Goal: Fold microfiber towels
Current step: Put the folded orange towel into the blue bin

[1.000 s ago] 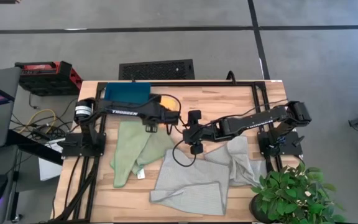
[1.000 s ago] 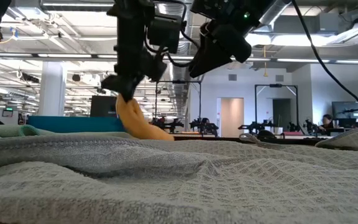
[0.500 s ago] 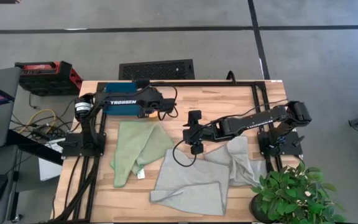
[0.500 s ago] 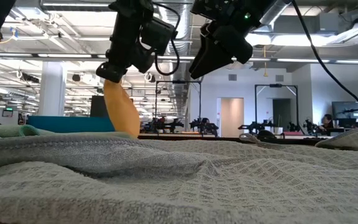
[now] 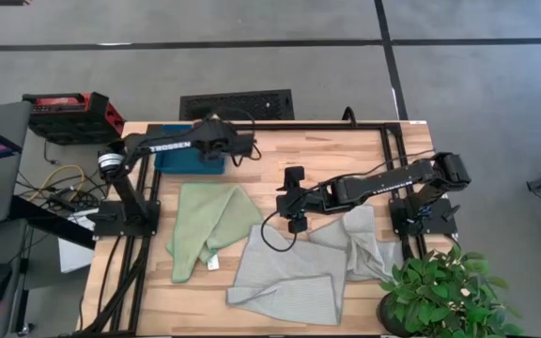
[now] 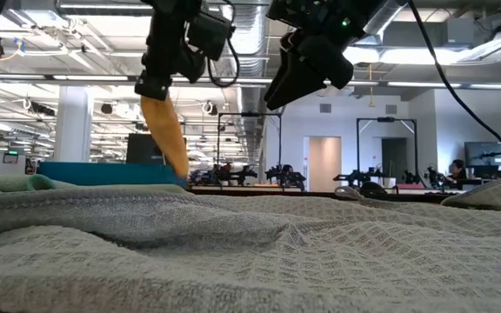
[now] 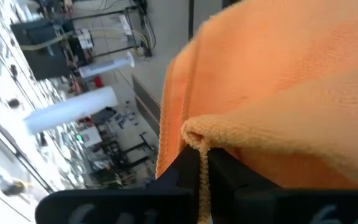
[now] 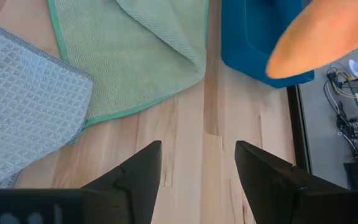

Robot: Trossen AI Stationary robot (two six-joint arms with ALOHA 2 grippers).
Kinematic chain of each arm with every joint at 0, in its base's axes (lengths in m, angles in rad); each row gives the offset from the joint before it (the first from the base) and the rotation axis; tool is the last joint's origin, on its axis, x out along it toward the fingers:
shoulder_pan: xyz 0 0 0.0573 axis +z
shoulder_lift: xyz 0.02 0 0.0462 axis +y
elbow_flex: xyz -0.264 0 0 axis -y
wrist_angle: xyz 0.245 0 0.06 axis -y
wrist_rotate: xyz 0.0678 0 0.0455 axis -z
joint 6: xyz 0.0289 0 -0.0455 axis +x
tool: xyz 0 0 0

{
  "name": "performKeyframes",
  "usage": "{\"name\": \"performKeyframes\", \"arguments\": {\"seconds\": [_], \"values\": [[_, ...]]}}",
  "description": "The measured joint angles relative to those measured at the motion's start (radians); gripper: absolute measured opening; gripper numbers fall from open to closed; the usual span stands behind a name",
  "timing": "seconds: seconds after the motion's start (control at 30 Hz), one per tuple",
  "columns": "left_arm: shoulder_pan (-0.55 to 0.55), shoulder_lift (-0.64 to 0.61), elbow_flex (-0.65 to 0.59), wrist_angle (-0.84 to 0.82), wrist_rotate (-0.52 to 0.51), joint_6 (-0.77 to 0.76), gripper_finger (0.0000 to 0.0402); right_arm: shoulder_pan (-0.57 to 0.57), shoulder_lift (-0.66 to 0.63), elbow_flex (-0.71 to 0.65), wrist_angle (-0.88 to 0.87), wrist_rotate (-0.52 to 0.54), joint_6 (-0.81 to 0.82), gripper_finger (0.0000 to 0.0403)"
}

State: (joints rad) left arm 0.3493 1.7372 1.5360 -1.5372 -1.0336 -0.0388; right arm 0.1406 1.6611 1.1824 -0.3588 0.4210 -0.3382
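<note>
My left gripper (image 6: 153, 85) is shut on the orange towel (image 6: 167, 132), which hangs over the dark teal tray (image 5: 178, 158) at the table's far left. In the high view the left arm hides the towel. The light green towel (image 5: 209, 221) lies spread on the table nearer me, its small white tag at its near edge. Two pale grey towels (image 5: 289, 277) (image 5: 364, 239) lie rumpled at the near right. My right gripper (image 8: 197, 163) stands open above bare wood mid-table, between the green towel and the grey ones, holding nothing. My left gripper pinches a folded edge of the orange towel (image 7: 194, 132) between its two shut fingers; more than one layer shows there. The towel hangs down below the fingers (image 6: 150, 87), slack. Its lower end (image 6: 181, 174) is level with the tray's rim; I cannot tell whether it touches.
A potted plant (image 5: 440, 291) stands at the table's near right corner. A black metal frame (image 5: 299, 127) runs along the far edge. Bare wood (image 5: 327, 155) lies between the tray and the right arm.
My left gripper has risen and swung toward the table's far left, over the tray, turning as it went. The orange towel went with it: its lower end trailed slanting toward the table's middle before, and now it hangs nearly straight down. The right arm kept still.
</note>
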Motion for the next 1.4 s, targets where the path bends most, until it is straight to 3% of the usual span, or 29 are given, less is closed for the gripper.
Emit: {"name": "performKeyframes", "arguments": {"seconds": [0.43, 1.07, 1.4], "values": [[0.138, -0.082, 0.0, 0.012, 0.163, 0.044, 0.0, -0.021, 0.0, 0.0, 0.0, 0.0, 0.042, 0.0228], [0.247, -0.082, 0.0, 0.141, 0.245, 0.179, 0.0, -0.026, 0.0, 0.0, 0.0, 0.0, 0.052, 0.0228], [0.316, -0.084, 0.0, -0.039, 0.2, -0.1, 0.0, -0.026, 0.0, 0.0, 0.0, 0.0, 0.051, 0.0228]]}}
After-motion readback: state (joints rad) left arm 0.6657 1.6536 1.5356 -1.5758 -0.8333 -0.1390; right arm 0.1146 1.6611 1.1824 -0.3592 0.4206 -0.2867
